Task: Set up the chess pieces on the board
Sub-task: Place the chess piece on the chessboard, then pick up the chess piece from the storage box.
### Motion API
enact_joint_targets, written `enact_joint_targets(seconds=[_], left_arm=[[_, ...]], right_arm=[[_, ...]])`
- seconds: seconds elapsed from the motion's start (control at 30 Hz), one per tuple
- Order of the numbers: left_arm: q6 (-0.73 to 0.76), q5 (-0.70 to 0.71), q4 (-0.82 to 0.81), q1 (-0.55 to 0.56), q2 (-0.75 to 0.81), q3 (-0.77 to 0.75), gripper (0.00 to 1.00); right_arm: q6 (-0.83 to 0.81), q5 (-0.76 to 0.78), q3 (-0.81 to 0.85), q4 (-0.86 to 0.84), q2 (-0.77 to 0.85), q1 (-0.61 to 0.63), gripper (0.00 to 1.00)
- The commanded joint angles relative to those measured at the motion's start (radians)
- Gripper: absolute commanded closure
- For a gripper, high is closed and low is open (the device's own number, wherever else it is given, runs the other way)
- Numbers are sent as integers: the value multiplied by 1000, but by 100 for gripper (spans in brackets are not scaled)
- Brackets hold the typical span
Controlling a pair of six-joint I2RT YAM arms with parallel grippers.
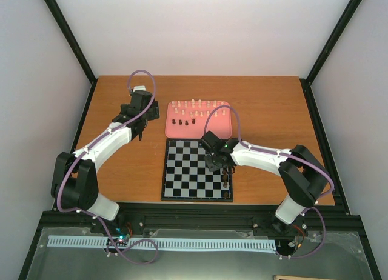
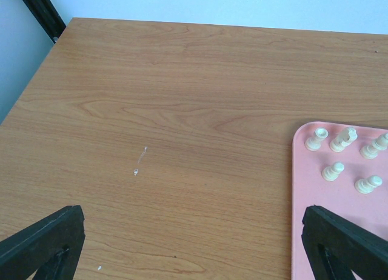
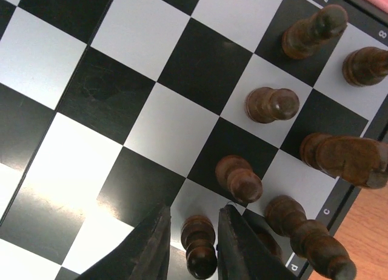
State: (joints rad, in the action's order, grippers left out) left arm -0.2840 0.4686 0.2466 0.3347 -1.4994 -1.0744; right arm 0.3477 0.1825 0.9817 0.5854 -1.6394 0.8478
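On the chessboard (image 3: 151,128), right gripper (image 3: 194,210) straddles a dark pawn (image 3: 199,246), slightly parted; best widen, then rise vertically, clear of neighbouring pieces (image 3: 239,178).

You're seeing pink tray (image 2: 306,189) running off right edge in left wrist view; left gripper (image 2: 191,210) fingers being cropped at bottom. Overhead, right arm (image 1: 260,154) hiding part of board (image 1: 182,171); chess pieces (image 1: 193,103) reading too small to type.

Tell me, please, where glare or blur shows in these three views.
Right wrist: glare washes out the board's lower-left squares, while the pieces look sharp. Left wrist: even light, with the fingers dark and soft. Top: even light and no glare, but what stands on the tray is too small to tell apart.
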Motion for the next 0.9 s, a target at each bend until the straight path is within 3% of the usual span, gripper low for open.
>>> enact_joint_targets(seconds=[0.0,0.3,0.53,0.7,0.87], left_arm=[[9,13,-12,-2,2,-29,0],[6,11,-10,-2,4,-27,0],[5,7,-10,-2,6,-27,0],[6,4,-12,-2,15,-23,0],[3,-2,-12,-2,22,-20,0]], right_arm=[[-3,3,22,4,20,11,73],[-4,15,32,2,71,14,68],[-54,3,148,-6,82,23,62],[-117,22,291,-18,-28,14,43],[-167,4,471,-12,-193,-34,39]])
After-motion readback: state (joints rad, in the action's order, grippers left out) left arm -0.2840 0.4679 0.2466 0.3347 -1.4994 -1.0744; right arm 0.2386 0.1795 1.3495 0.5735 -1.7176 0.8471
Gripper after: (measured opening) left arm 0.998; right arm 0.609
